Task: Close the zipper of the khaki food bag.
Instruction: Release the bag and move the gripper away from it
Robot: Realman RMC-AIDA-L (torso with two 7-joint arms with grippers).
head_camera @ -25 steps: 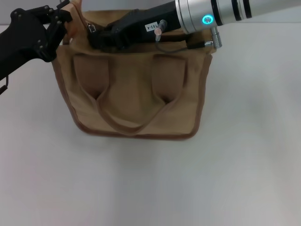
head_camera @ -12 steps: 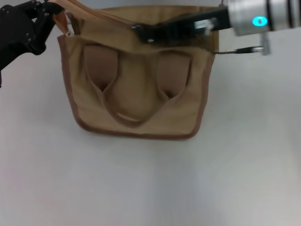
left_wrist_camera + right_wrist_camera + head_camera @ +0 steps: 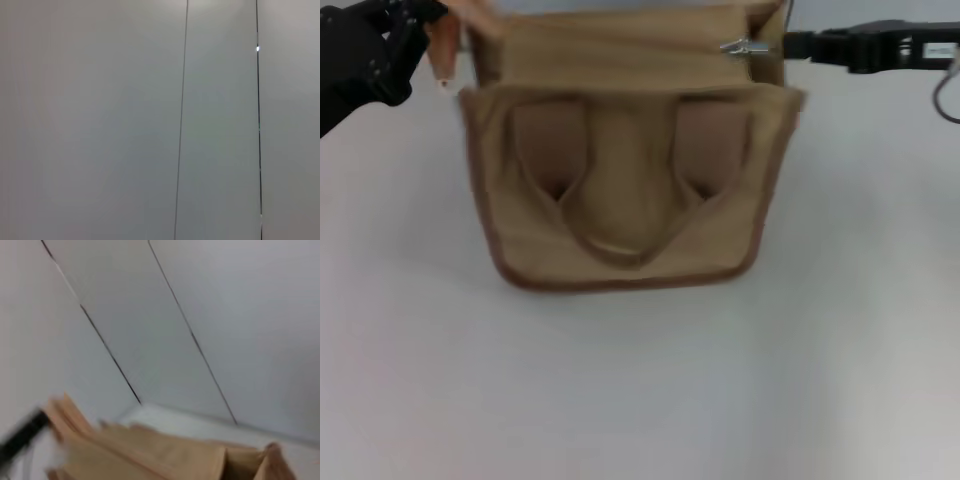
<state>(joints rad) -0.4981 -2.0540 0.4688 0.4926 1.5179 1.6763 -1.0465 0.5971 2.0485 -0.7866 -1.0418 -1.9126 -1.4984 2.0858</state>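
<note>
The khaki food bag [image 3: 625, 190] stands in the middle of the head view, a strap handle hanging down the front. The zipper [image 3: 620, 45] runs along its top panel, and the silver pull [image 3: 744, 46] lies at the right end. My right gripper [image 3: 790, 45] reaches in from the right at the bag's top right corner, its thin fingers shut on the tip of the pull. My left gripper [image 3: 435, 30] is at the top left, shut on the bag's left end. The bag's top [image 3: 150, 452] also shows blurred in the right wrist view.
The bag stands on a plain white table [image 3: 640, 400]. The left wrist view shows only grey wall panels [image 3: 100, 120]. More wall panels [image 3: 200, 315] fill the right wrist view above the bag.
My right gripper has swept from the left part of the top panel to its right end, taking the pull along. The bag has shifted slightly right. My left gripper has kept its hold.
</note>
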